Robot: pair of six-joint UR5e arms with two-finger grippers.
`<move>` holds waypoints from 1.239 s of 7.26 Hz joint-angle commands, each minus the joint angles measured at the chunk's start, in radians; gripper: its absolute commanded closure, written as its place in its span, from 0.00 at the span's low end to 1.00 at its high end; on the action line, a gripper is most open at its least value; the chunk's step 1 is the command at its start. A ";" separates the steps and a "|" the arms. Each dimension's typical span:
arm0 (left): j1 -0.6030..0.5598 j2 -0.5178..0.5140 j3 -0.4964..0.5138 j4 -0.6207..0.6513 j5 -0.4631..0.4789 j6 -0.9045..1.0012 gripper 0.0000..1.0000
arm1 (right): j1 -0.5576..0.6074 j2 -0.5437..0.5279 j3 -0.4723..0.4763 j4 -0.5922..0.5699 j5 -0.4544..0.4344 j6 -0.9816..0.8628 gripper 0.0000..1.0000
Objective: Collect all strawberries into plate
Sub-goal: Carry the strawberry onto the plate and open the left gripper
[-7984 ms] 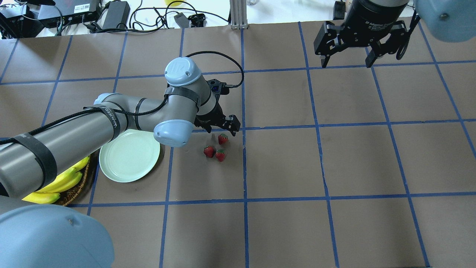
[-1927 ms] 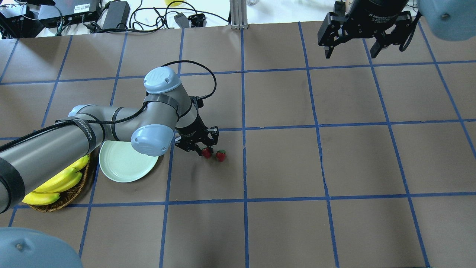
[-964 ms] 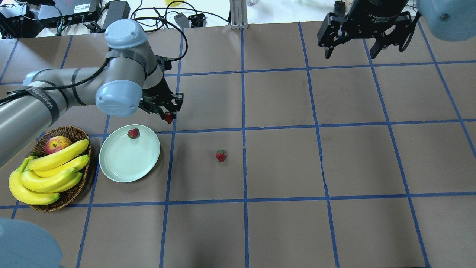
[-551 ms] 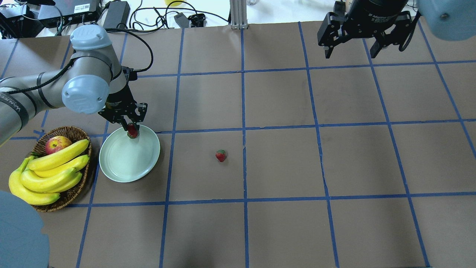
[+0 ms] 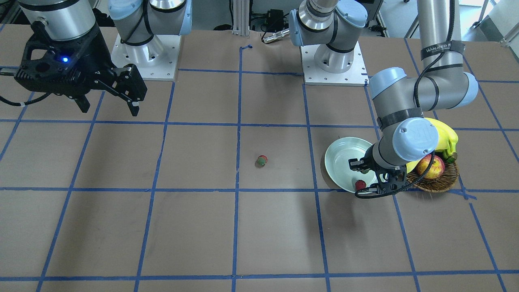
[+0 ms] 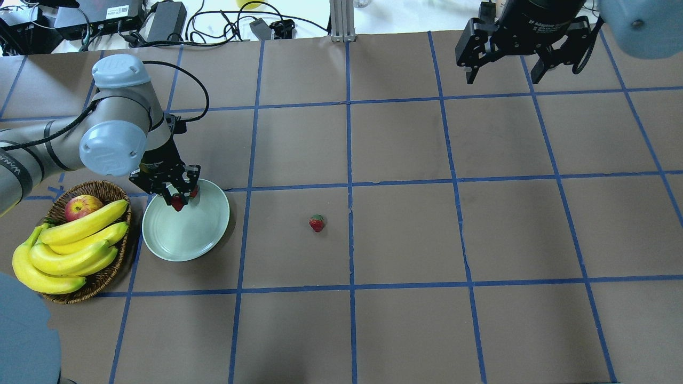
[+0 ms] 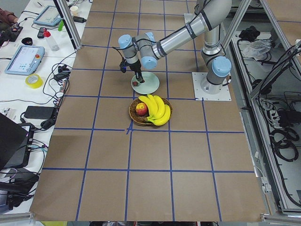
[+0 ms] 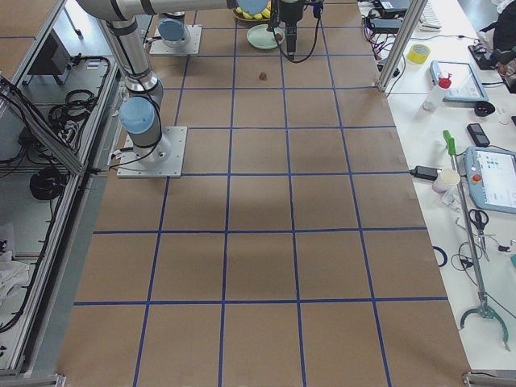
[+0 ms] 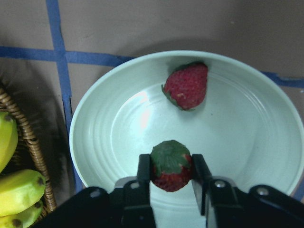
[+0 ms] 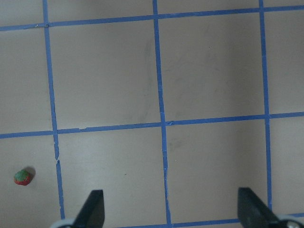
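Observation:
The pale mint plate (image 6: 187, 237) lies left of the table's middle. My left gripper (image 6: 179, 200) hangs just over its far part, shut on a strawberry (image 9: 171, 165) whose green top faces the wrist camera. A second strawberry (image 9: 186, 86) lies in the plate near the far rim. A third strawberry (image 6: 317, 223) rests alone on the brown table to the plate's right, also seen in the right wrist view (image 10: 23, 177). My right gripper (image 6: 502, 80) hovers open and empty at the far right.
A wicker basket (image 6: 101, 186) with bananas (image 6: 74, 245) and an apple (image 6: 82, 207) stands just left of the plate. Cables and electronics (image 6: 165, 21) line the far edge. Both arm bases (image 5: 332, 61) stand on the robot's side of the table.
My left gripper carried a strawberry from the table's middle to above the plate, and has just shifted slightly left and nearer over it. One strawberry remains on the table. The right arm is still.

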 commanded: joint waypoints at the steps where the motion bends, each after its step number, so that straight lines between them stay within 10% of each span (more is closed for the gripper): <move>1: 0.005 0.002 -0.002 -0.009 0.008 0.005 0.86 | 0.000 0.000 0.000 -0.001 -0.002 0.000 0.00; 2: 0.005 0.002 -0.003 -0.010 0.008 0.004 0.02 | 0.000 -0.001 0.000 0.002 -0.003 0.000 0.00; 9: -0.216 0.043 0.067 0.016 -0.187 -0.145 0.00 | 0.000 -0.001 -0.001 0.001 -0.009 0.001 0.00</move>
